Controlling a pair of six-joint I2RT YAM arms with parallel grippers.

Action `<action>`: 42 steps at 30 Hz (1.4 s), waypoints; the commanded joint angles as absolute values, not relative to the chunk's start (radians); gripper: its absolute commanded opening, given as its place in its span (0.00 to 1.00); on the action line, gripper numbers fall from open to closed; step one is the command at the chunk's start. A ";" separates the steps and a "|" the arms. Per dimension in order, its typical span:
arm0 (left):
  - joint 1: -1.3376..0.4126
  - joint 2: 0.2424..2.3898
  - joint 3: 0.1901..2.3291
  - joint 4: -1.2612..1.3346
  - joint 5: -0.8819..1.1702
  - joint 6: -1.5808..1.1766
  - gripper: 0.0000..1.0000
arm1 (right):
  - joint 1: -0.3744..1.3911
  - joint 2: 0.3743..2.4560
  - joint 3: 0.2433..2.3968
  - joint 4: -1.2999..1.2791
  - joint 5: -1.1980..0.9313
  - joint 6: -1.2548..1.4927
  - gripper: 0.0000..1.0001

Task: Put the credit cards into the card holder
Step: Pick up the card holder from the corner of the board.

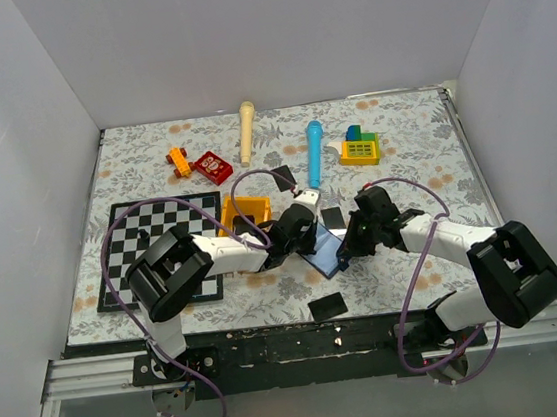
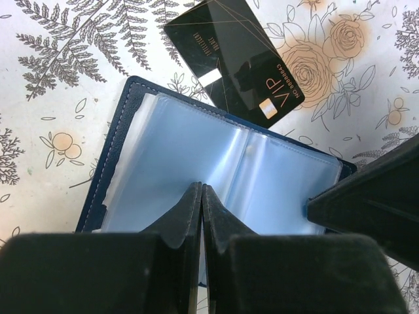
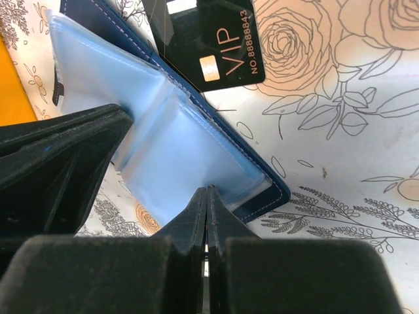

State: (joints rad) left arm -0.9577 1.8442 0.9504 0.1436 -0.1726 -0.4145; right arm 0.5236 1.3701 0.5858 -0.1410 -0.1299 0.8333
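Near card point(image 1: 327, 306): laid flat on the tabletop point(image 1: 403, 154) by the near edge, well apart from the holder point(image 1: 321, 257); not yet pocketed.
Right fingers point(image 3: 190, 222): pressed together with nothing between them. The tips are set down on the clear pockets at the holder's right side, seemingly so that this flap is pinned flat.
Holder: spread open in the middle of the tabletop, navy cover down, light blue pockets up. No card can be seen in any pocket. It is judged to be held open from both sides so that it cannot fold shut.
Left fingers point(image 2: 180, 222): pressed together as well, empty, with the tips resting on the pockets near the central fold, opposite the right fingers.
Far card point(image 2: 232, 62): flat, printed face up, just beyond the holder's far rim, touching it or slightly overlapping it; handily placed for a slide inward.
Step in hand: the holder is being steadied; neither card is gripped.
Next move: one pair of fingers would have to be lifted and spread for a card. A thin glossy card lying flat may slip.
Beyond: an orange tray point(image 1: 244, 212), a chessboard point(image 1: 142, 244) to the left and a block toy point(image 1: 359, 147) far right, none involved.
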 commanded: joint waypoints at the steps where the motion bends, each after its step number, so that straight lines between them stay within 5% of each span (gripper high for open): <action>1: -0.953 1.873 0.913 0.153 -0.141 -0.456 0.00 | 0.522 1.355 0.591 -0.215 -0.092 0.807 0.01; 15: -0.953 1.692 0.946 0.087 -0.167 -0.422 0.00 | 0.522 1.204 0.739 -0.342 -0.046 0.684 0.01; 22: -0.953 1.502 0.868 0.069 -0.209 -0.422 0.15 | 0.543 0.997 0.689 -0.411 -0.041 0.605 0.30; 27: -0.953 1.442 0.838 0.051 -0.227 -0.433 0.19 | 0.710 0.890 0.638 -0.457 0.083 0.575 0.55; 38: -0.945 1.336 0.812 0.006 -0.285 -0.456 0.22 | 1.167 1.009 0.727 -0.669 0.394 0.684 0.68; 42: -0.819 1.249 0.741 0.011 -0.148 -0.535 0.22 | 1.291 1.130 0.749 -0.608 0.446 0.696 0.70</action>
